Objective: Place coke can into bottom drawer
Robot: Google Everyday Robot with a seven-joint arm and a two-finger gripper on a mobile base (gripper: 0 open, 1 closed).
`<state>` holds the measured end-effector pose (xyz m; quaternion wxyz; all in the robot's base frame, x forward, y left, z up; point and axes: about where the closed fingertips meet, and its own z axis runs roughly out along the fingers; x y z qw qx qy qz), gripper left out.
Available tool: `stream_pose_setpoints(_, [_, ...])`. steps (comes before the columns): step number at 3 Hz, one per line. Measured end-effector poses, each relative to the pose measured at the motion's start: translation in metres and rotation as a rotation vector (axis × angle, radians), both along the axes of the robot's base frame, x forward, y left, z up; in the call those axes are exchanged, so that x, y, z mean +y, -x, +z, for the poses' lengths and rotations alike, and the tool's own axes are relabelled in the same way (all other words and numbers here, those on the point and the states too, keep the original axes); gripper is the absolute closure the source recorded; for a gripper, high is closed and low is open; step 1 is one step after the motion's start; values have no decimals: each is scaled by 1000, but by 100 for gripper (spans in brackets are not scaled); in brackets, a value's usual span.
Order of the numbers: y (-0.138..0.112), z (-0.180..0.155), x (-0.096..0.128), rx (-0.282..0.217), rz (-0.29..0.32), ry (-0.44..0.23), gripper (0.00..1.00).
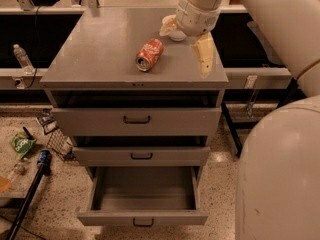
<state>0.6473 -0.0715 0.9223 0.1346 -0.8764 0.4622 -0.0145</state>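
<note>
A lab or workshop: grey metal drawer cabinet (135, 121), speckled floor (65, 194), long benches (30, 73) behind; the claw (192, 41) hangs above the tabletop (100, 49), right side.
</note>
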Motion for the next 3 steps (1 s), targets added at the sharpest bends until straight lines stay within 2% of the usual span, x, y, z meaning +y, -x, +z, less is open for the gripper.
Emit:
stream_pose_setpoints(1, [-12,0,9,-46,31,11,0])
stream_pose_setpoints(2, [-32,5,40,-182,200,68,0])
stream_pose_setpoints(3, [-45,6,60,-279,381,108,0])
